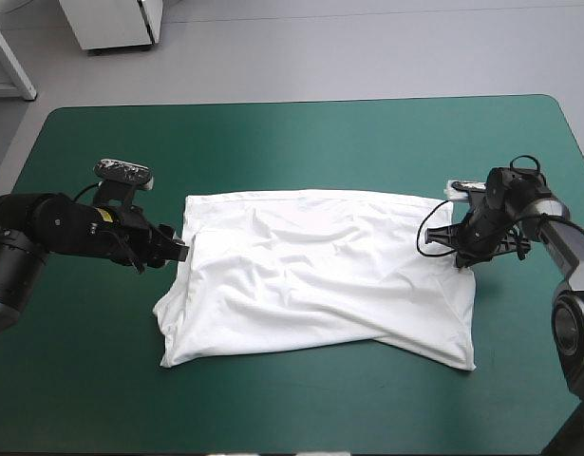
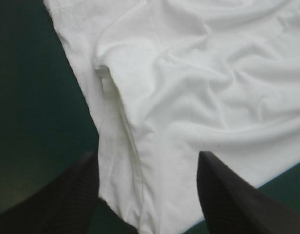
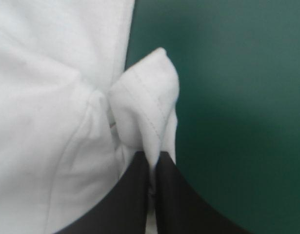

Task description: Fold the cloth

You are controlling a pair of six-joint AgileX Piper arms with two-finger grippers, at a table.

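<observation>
The white T-shirt lies spread out and wrinkled in the middle of the table, with a folded-over layer along its front right part. My left gripper is at the shirt's left edge. In the left wrist view this gripper is open, its black fingers apart, and the shirt's sleeve and side hem lie between them. My right gripper is at the shirt's right edge. In the right wrist view it is shut on a pinched-up fold of the T-shirt's hem.
The teal-green cover shows on all sides of the shirt, with wide strips along the far edge and the front edge. The left gripper is raised over the table's left end, and the right gripper is low over its right end.
</observation>
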